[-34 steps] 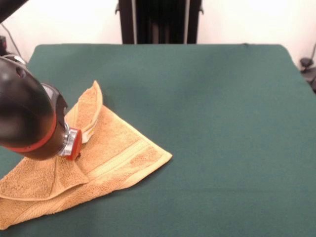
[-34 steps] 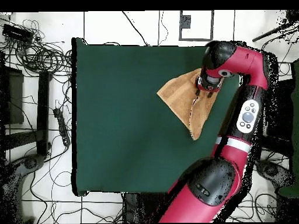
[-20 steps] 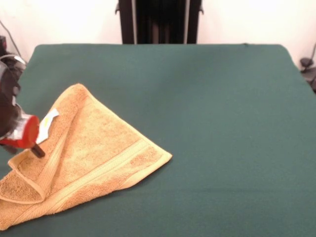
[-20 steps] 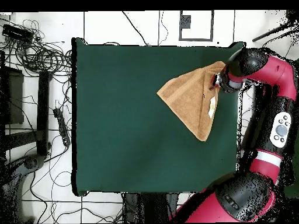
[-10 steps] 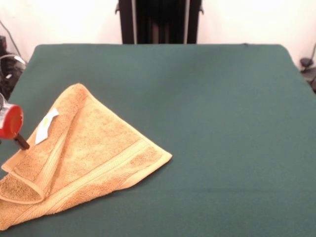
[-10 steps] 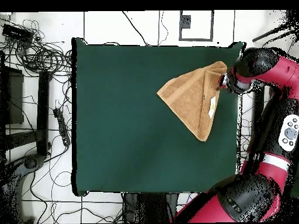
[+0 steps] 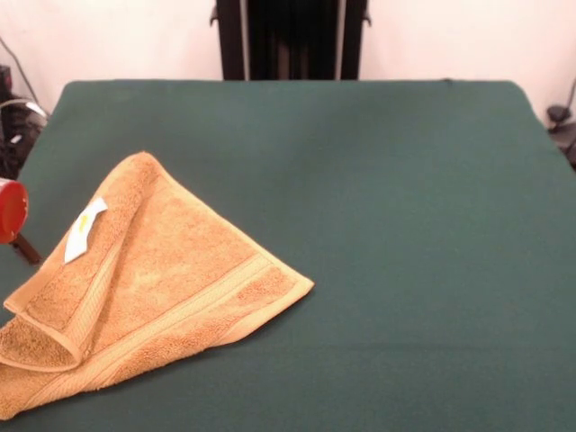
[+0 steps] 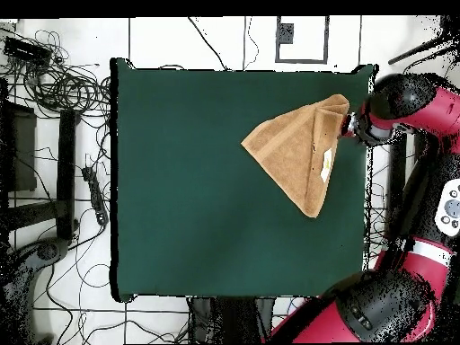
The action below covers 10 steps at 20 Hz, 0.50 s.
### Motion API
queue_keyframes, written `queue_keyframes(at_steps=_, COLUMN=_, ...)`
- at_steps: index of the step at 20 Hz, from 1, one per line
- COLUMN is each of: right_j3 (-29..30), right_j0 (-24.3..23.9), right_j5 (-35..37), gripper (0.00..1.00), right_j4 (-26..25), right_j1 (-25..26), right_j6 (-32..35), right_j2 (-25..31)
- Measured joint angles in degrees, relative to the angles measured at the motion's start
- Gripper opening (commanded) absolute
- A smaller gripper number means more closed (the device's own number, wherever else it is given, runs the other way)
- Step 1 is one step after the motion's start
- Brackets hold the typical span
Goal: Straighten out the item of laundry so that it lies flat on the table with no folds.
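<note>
The orange-tan towel (image 7: 171, 270) lies on the dark green table (image 7: 405, 225) at its front left, in a roughly triangular shape. A strip along its left side is folded over, with a rolled fold at the lower left corner, and a white label (image 7: 85, 228) faces up. In the overhead view the towel (image 8: 296, 148) sits at the table's (image 8: 198, 180) upper right. My gripper (image 7: 22, 245) shows only at the left edge, just off the towel's left side and apart from it. In the overhead view it (image 8: 352, 131) is beside the towel's right corner.
The black pedestal (image 7: 290, 40) stands behind the table's far edge. My red arm (image 8: 422, 108) curves along the table's right side in the overhead view. Cables (image 8: 54, 85) lie on the floor to the left of the table.
The gripper held up a towel flap at first, then let it go and drew back off the towel to the picture's left edge. The flap has dropped and the towel lies more spread.
</note>
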Motion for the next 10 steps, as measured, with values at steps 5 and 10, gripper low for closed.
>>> queue_keyframes(at_steps=5, right_j3=0.0, right_j0=0.0, right_j5=-1.3, gripper=1.0, right_j4=1.7, right_j1=0.0, right_j6=0.0, right_j2=-0.8)
queue_keyframes(at_steps=10, right_j3=-0.1, right_j0=0.2, right_j5=-1.3, gripper=1.0, right_j4=2.0, right_j1=0.0, right_j6=0.0, right_j2=-1.2)
